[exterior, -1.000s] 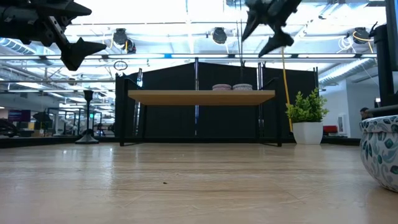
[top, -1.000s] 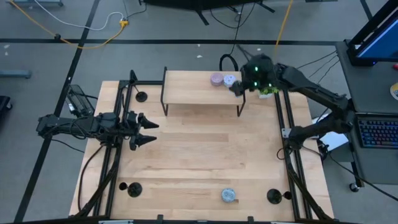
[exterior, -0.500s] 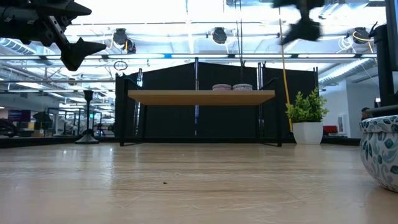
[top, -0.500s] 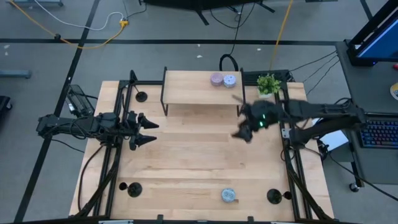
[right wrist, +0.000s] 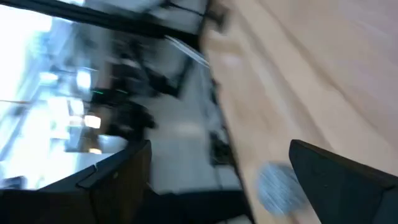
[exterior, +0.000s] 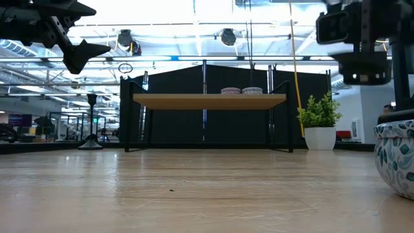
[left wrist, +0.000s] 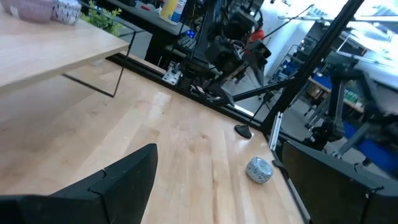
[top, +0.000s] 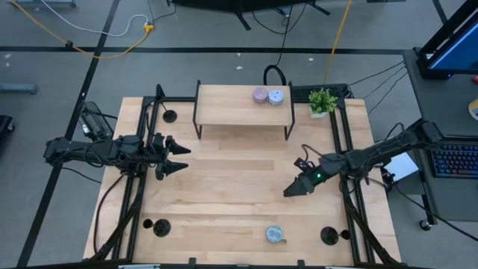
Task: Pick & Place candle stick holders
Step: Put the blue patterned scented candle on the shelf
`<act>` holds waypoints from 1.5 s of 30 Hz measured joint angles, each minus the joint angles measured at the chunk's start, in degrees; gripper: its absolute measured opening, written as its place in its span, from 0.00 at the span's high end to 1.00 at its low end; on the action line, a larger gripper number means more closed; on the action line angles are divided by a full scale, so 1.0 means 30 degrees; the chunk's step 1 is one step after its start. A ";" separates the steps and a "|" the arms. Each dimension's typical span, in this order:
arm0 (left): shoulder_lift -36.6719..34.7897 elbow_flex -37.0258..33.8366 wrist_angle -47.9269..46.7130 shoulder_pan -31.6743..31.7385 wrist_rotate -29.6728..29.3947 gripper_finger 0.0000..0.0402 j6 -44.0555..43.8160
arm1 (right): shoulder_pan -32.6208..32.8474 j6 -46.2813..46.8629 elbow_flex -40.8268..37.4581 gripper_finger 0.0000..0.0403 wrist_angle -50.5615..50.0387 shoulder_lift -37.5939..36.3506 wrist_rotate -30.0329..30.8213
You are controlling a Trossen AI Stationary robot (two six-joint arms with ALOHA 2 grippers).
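Three black candle stick holders stand on their round bases on the wooden table: one at the far left (top: 169, 116), one at the near left (top: 159, 226), one at the near right (top: 328, 236). The near right one also shows in the left wrist view (left wrist: 244, 130). My left gripper (top: 183, 159) hovers open and empty over the table's left side. My right gripper (top: 291, 190) is open and empty above the table's right half, pointing toward the left side, a short way from the near right holder.
A raised wooden shelf (top: 243, 106) on black legs stands at the far middle with two small round pots (top: 267, 96) on it. A potted plant (top: 322, 101) stands at the far right. A blue-patterned pot (top: 274, 235) sits near the front edge.
My right gripper has swung from beside the shelf's right end toward the table's near edge, and has turned to point toward the near left. It has stayed open and empty.
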 joint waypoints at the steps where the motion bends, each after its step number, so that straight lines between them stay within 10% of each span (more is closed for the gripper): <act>1: 0.0000 0.0000 0.0000 0.0000 -0.0001 0.13 -0.0341 | 0.0405 -0.0071 -0.0429 0.07 0.1231 0.0011 0.0634; 17: 0.0000 0.0000 -0.0036 -0.0007 0.0021 0.13 -0.2650 | 0.7753 -0.6829 0.7388 0.07 -1.1624 0.3404 0.7889; 45: 0.0000 0.0000 -0.0080 -0.0015 0.0058 0.13 -0.2213 | 0.6803 -1.7015 1.4964 0.07 -1.5914 1.5284 0.3853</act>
